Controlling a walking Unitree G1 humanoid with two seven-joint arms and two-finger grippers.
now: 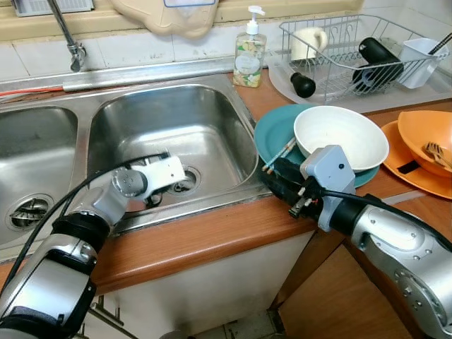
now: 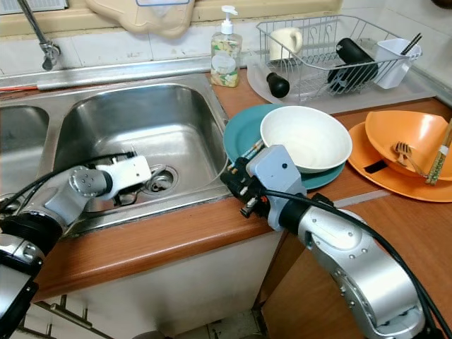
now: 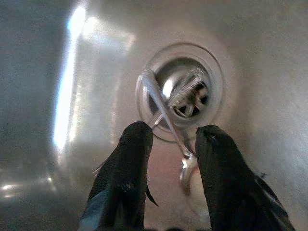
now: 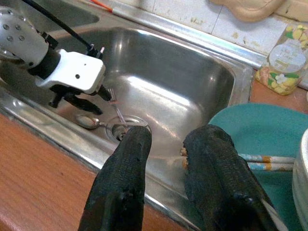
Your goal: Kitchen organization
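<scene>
Counter edge (image 1: 212,236), wood, nearest; my two arms reach over it.
L gripper (image 3: 168,144): down in the right sink basin (image 1: 169,127), fingers apart, straddling a clear fork (image 3: 161,108) and a spoon (image 4: 87,121) lying by the drain (image 3: 180,91). Not clamped on either.
R gripper (image 4: 166,144): at the sink's right rim, fingers apart, holding nothing, just beside chopsticks (image 4: 267,161).
Chopsticks: resting on teal plate (image 1: 272,134).
White bowl (image 1: 341,136): on the teal plate.
Orange bowl (image 2: 409,138) w/ fork (image 2: 406,154), on orange plate, far right.
Soap bottle (image 1: 249,53), dish rack (image 1: 353,56): behind, by the wall.
</scene>
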